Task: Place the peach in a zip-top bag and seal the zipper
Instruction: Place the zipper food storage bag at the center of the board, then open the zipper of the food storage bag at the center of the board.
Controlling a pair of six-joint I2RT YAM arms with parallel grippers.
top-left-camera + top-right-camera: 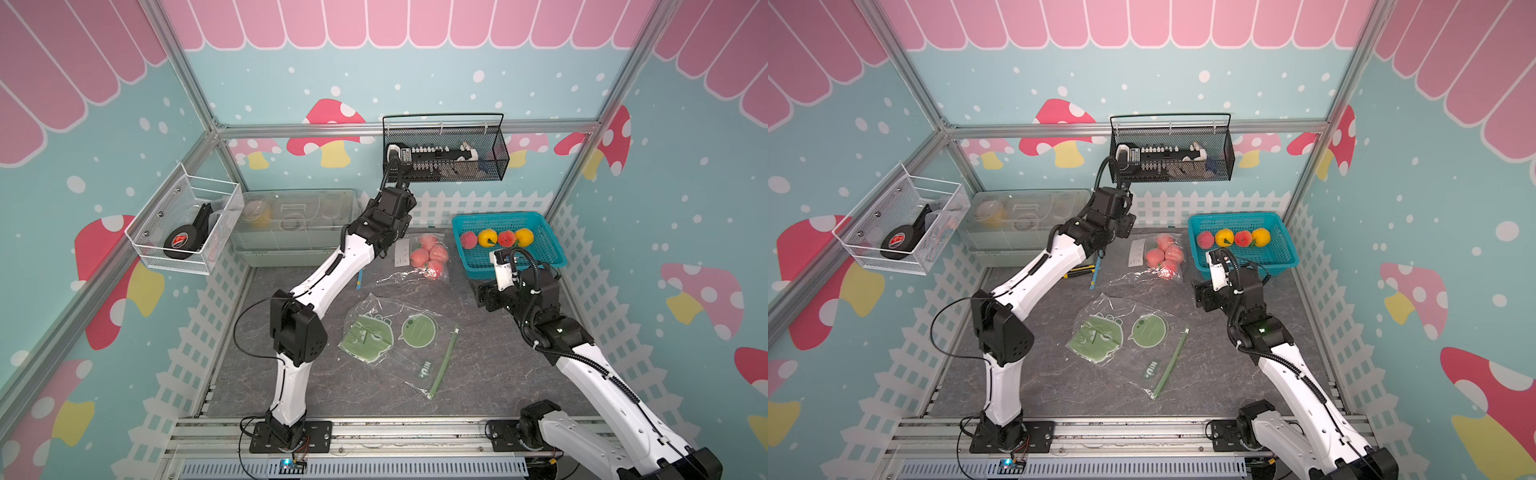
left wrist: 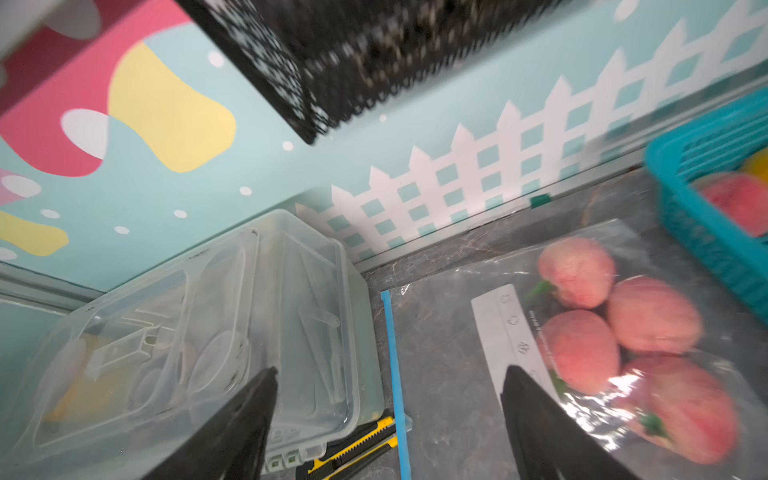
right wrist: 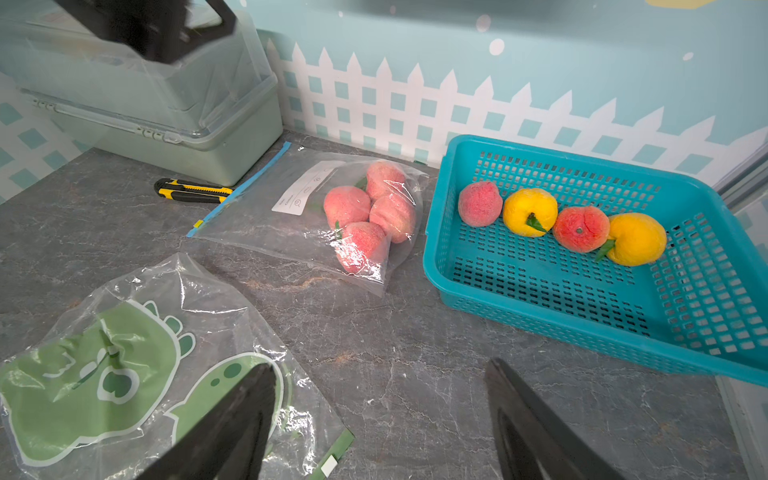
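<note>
On marbled tabletop (image 3: 415,365), crinkled clear bag (image 3: 249,216) of 4 round peaches (image 3: 347,205)

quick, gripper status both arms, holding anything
left gripper: open, holding nothing
right gripper: open, holding nothing
</note>
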